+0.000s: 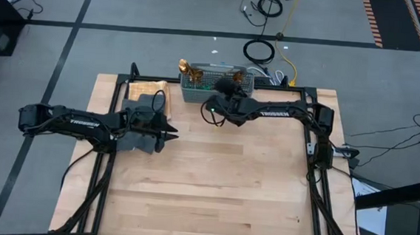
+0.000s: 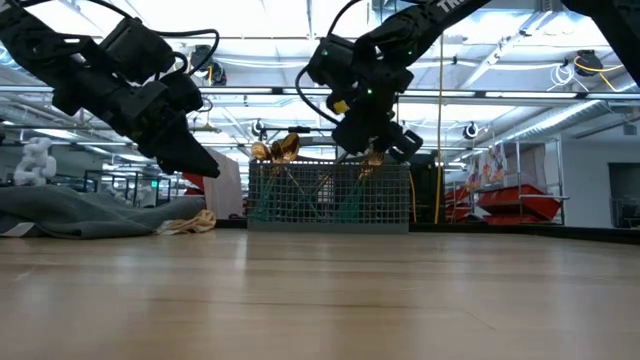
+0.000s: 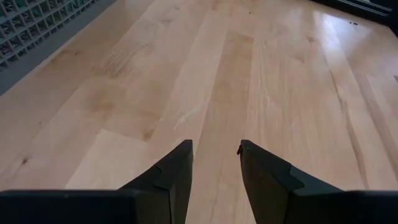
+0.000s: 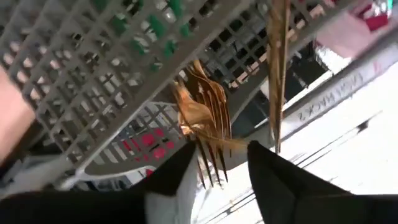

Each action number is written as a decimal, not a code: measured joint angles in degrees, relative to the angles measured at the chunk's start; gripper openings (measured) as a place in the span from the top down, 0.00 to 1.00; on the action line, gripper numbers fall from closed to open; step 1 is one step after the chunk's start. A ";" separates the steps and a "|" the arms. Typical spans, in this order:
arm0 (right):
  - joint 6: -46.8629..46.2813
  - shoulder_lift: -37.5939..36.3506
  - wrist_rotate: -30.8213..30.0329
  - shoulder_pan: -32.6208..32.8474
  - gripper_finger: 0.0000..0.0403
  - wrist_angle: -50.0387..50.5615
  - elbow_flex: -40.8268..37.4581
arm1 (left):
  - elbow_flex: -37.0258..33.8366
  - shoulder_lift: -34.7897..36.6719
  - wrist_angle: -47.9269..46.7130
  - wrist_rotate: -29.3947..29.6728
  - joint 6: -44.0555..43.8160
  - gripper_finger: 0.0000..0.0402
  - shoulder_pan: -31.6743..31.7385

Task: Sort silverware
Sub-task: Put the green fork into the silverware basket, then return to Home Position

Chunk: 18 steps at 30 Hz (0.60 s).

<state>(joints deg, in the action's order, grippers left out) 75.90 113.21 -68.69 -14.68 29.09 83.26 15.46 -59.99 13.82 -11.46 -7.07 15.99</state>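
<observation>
A grey mesh basket (image 1: 213, 88) (image 2: 330, 195) stands at the table's far edge. Silverware stands upright in it, gold heads (image 1: 191, 70) (image 2: 275, 150) up and teal handles down. My right gripper (image 1: 231, 83) (image 2: 375, 150) hangs over the basket's right part with its fingers apart. Several gold fork heads (image 4: 202, 118) show between its fingertips (image 4: 217, 168), and a slim gold blade (image 4: 277, 74) stands beside them. My left gripper (image 1: 170, 133) (image 3: 216, 149) waits open above the table's left half, with nothing between its fingers. My right gripper comes at the fork heads (image 4: 208, 155) slanting down from the table's right side, and the tines stand in the gap between its two fingers. I cannot tell whether either finger touches them. The forks stand upright in the basket.
A dark grey cloth (image 1: 141, 120) (image 2: 80, 212) lies under the left arm, with a tan cloth (image 1: 149, 91) (image 2: 190, 222) beyond it toward the far left corner. Bare wooden tabletop (image 1: 220, 185) spreads across the middle and near side. Cables lie on the floor behind the table.
</observation>
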 joint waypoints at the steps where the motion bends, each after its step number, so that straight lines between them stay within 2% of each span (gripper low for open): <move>1: -1.62 0.00 -0.39 0.00 0.64 -0.58 0.00 | 0.00 0.00 0.00 0.02 -0.02 0.65 0.00; 6: -5.87 -0.55 -0.52 0.00 0.58 -1.93 0.00 | 0.00 0.00 0.01 0.01 -0.07 0.65 0.00; 13: -10.68 -3.00 -1.11 0.11 0.58 -0.12 0.00 | 0.00 0.00 0.79 0.00 -0.50 0.65 0.00; 18: -20.74 -6.16 -1.82 0.12 0.58 5.65 0.00 | 0.00 0.00 3.26 -0.02 -3.07 0.65 0.00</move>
<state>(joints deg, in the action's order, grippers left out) 55.16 107.05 -70.51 -14.56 34.74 83.26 15.46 -59.99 17.08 -11.49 -10.15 15.99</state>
